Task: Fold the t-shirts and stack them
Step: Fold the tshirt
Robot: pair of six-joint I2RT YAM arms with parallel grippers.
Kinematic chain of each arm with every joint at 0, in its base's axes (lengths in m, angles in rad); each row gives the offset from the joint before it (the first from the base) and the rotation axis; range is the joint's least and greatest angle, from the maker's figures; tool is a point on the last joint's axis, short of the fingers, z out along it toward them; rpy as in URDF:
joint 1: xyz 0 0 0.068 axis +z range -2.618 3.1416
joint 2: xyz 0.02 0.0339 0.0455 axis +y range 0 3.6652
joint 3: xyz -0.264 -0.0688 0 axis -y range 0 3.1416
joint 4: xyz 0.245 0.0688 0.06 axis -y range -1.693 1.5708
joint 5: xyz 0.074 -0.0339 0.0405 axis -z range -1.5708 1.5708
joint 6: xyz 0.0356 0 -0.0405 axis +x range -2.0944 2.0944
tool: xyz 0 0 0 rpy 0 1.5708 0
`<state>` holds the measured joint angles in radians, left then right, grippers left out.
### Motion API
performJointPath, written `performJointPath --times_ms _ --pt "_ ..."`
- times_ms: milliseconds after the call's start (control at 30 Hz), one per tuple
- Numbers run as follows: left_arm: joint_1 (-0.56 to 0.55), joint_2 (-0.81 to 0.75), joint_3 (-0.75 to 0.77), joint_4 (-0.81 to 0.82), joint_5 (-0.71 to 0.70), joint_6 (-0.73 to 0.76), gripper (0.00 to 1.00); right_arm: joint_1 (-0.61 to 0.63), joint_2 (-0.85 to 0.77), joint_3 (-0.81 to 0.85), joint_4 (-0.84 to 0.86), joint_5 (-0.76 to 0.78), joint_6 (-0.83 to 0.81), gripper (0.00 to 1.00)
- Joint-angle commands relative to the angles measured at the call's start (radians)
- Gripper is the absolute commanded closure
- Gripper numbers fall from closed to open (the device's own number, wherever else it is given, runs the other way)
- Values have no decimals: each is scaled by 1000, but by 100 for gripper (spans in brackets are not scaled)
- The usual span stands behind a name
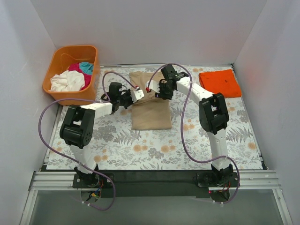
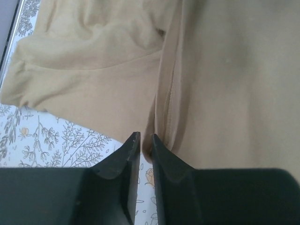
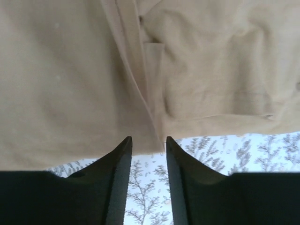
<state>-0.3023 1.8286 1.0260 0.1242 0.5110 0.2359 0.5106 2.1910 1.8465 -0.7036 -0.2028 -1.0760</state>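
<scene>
The large tan t-shirt (image 1: 150,115) lies partly folded into a long strip at the middle of the floral mat. Both grippers meet over its upper part. My left gripper (image 1: 139,93) (image 2: 145,136) is slightly open, with a folded edge of the tan t-shirt (image 2: 225,70) at its tips. My right gripper (image 1: 150,88) (image 3: 148,139) is open; the hem of the tan t-shirt (image 3: 61,84) lies just at its tips and the mat shows between the fingers. A bright orange t-shirt (image 1: 220,83) lies folded flat at the back right.
An orange plastic basket (image 1: 54,77) stands at the back left, holding white (image 1: 67,82), magenta (image 1: 86,80) and teal (image 1: 86,67) t-shirts. The floral mat (image 1: 140,150) covers the table. White walls close in the left, right and back sides.
</scene>
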Motion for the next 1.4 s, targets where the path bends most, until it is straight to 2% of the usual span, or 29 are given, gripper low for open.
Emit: performJointPath --times_ms 0,100,233,300,333,433,467,533,567,700,867,1100,1233,1367 --pt "11 -15 72 26 -37 -59 79 -9 -14 97 15 8 -1 63" --pt "22 -40 94 -35 -23 -99 69 -14 -66 92 13 8 30 50" --pt "26 -164 63 -119 1 -165 67 -32 -167 42 9 -7 96 49" --pt "26 -251 36 -179 41 -181 66 -41 -242 -8 -13 -27 123 53" --pt "25 -276 7 -264 99 -173 64 -43 -266 -71 -25 -52 125 54" --pt "17 -396 -64 -348 161 -169 57 -40 -376 -194 -54 -122 134 56" --pt "11 -422 -122 -377 170 -141 53 -34 -405 -296 -51 -132 133 56" --pt "-15 -500 -187 -428 172 -84 50 5 -476 -390 -48 -124 125 55" --pt "-27 -528 -228 -432 167 -25 46 20 -493 -476 -27 -118 125 54" --pt "-95 -640 -412 -397 126 74 45 113 -600 -692 130 -51 126 49" --pt "-124 -640 -457 -318 107 106 45 154 -609 -780 225 0 105 48" --pt "-135 -542 -469 -252 116 209 45 178 -567 -825 280 17 56 49" --pt "-139 -502 -486 -198 104 243 48 178 -537 -820 288 16 48 57" --pt "-139 -445 -480 -156 71 240 53 183 -525 -837 288 5 45 59"
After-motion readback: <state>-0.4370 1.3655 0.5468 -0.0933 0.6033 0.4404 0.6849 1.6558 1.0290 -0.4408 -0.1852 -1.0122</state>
